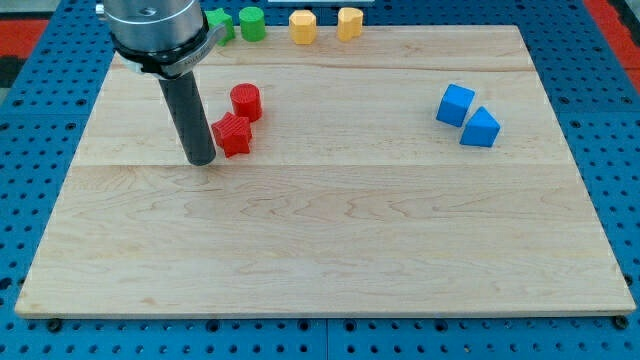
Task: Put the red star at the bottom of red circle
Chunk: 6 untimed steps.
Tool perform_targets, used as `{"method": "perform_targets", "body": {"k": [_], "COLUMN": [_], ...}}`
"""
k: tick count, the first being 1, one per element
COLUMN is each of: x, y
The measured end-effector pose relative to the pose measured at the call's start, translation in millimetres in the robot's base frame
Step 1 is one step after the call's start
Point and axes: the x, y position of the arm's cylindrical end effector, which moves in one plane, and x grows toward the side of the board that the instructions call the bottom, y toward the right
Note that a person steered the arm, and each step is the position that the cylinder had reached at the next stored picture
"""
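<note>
The red star [233, 135] lies on the wooden board at the view's upper left, just below and slightly left of the red circle [246, 102], nearly touching it. My tip [202, 159] rests on the board just left of the red star, close to or touching its left side. The dark rod rises from there to the arm's head at the view's top left.
A green circle [251, 23] and a green block [218, 24], partly hidden by the arm, sit at the board's top edge, with two yellow blocks [303, 26] [349, 22] to their right. Two blue blocks [456, 104] [481, 128] sit at the right. The board [330, 240] lies on a blue pegboard.
</note>
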Motion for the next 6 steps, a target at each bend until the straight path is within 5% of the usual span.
{"method": "perform_targets", "body": {"k": [2, 6], "x": [-1.3, 24.3], "y": [-23.3, 74.2]}}
